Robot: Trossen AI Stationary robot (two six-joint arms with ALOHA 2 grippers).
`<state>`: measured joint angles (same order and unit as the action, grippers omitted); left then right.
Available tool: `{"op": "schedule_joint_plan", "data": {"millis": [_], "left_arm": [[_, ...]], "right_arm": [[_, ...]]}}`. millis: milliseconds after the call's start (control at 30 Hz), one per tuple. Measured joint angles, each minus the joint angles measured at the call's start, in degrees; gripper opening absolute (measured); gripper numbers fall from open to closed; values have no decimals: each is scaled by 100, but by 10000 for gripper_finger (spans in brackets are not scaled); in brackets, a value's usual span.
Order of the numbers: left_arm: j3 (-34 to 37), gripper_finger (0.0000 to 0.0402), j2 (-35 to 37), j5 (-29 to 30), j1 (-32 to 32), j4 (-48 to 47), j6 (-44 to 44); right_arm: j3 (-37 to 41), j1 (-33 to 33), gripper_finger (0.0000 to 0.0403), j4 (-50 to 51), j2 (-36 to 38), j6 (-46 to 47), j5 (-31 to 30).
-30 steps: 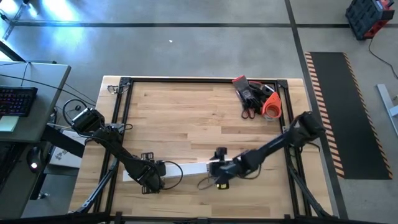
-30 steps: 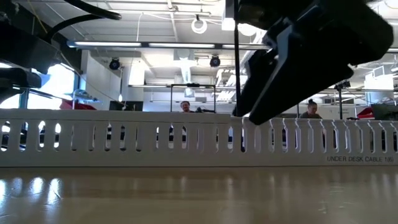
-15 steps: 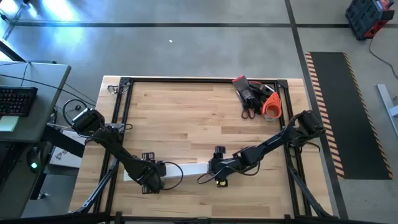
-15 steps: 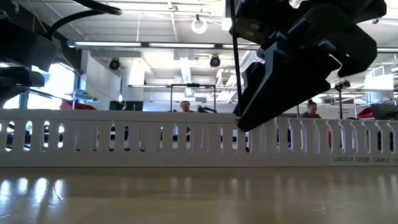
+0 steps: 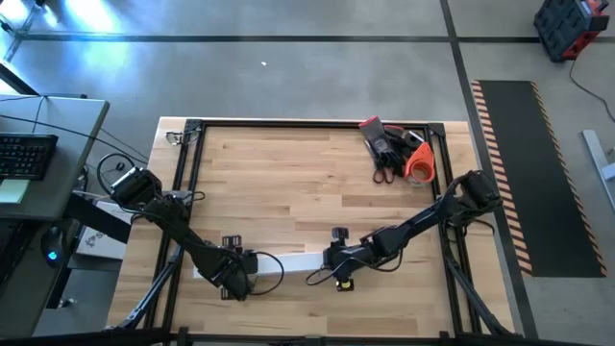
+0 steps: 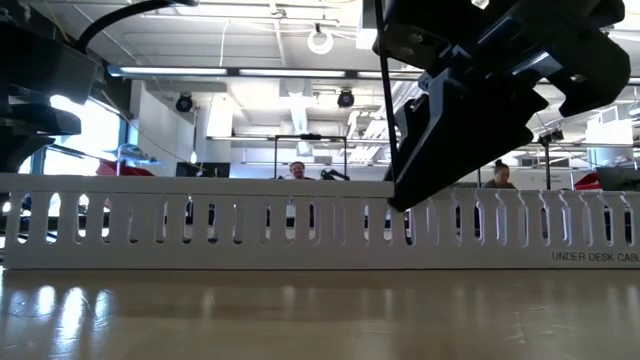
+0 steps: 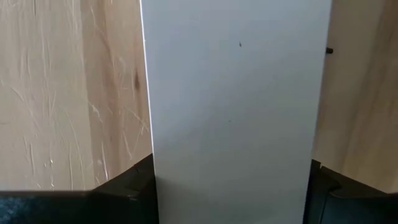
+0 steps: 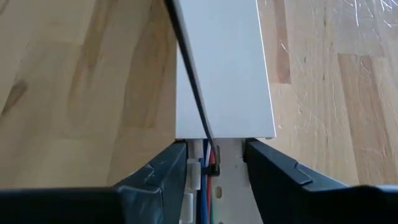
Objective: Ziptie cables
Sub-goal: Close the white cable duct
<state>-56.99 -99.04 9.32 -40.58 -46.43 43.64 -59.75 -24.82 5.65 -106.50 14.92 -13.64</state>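
A long white channel strip [image 5: 288, 261] lies flat along the table's near side, its slotted wall [image 6: 250, 225] facing the low view. My left gripper [image 5: 233, 274] points down over its left end, and my right gripper [image 5: 336, 261] slants down at its right end. Only the left is shut on the strip. The cables show as thin coloured wires [image 8: 208, 180] inside the channel's open right end. A black zip tie round the cables there has its long tail standing up in front of the white cover. The thin dark loop beside my right gripper is the arm's own cable. My left gripper holds the white channel strip near its left end, the cover [image 7: 230, 124] pinched between the two fingers [image 7: 134, 180] by its long sides. The fingers come from above and lie across the strip, which rests flat on the table. My right gripper has its fingers [image 8: 165, 177] part open over the channel's right end [image 8: 233, 155], either side of the zip tie, just past where the cover stops. It comes slanting down from the table's right, in line with the strip. The strip stays on the table.
A heap of red, black and orange tools [image 5: 394, 154] lies at the far right corner. Black frame rails [image 5: 183, 192] run round the table's edges. Bare wood fills the middle and far left. People sit in the room beyond [image 6: 297, 170].
The white channel strip has slid a little along the table toward its right edge, staying flat. My right gripper has tipped slightly over the strip's right end.
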Motion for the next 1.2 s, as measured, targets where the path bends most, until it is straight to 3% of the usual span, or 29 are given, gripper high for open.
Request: {"op": "schedule_joint_plan", "data": {"millis": [333, 567, 667, 867, 1033, 1200], "left_arm": [[-17, 204, 0, 33, 85, -80, -113], [-24, 204, 0, 69, 86, -220, -64], [-28, 204, 0, 19, 85, -250, -59], [-21, 204, 0, -32, 76, -322, -56], [-20, 204, 2, -63, 57, -335, -37], [-15, 204, 2, -68, 25, -352, -19]], "right_arm": [[-24, 2, 152, 221, 24, -168, 22], [-108, 9, 253, 625, 48, -136, -16], [-375, -69, 297, 1326, 103, -166, 9], [-1108, -425, 315, 3061, 321, 32, -690], [-1427, -1001, 302, 4510, 500, 1033, -829], [-1192, -1849, 274, 6142, 713, 3159, -230]]}}
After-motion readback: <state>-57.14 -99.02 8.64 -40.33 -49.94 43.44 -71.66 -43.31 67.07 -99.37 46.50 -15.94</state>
